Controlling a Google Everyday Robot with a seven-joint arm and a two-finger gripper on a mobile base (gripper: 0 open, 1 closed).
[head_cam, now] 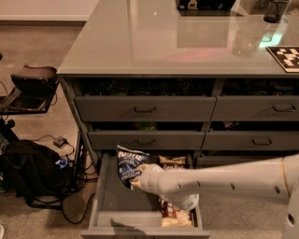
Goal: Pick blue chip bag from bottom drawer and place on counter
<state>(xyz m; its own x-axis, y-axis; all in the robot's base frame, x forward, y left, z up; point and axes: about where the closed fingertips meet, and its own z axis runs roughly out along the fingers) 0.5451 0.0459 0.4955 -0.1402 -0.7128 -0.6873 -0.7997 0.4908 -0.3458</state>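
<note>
The blue chip bag (127, 163) stands upright over the back left part of the open bottom drawer (100, 198), lifted a little off the drawer floor. My gripper (138, 179) is at the bag's lower right edge and is shut on it. My pale arm (224, 183) reaches in from the right, across the drawer. The counter (154, 42) is the glossy top of the cabinet above.
A brown Sea Salt bag (174, 162) lies at the drawer's back right, and another (175, 216) near its front, partly under my arm. A dark cup (275, 10) and a checkered board (287, 57) sit on the counter's right side. A black backpack (28, 173) and cables lie on the floor at left.
</note>
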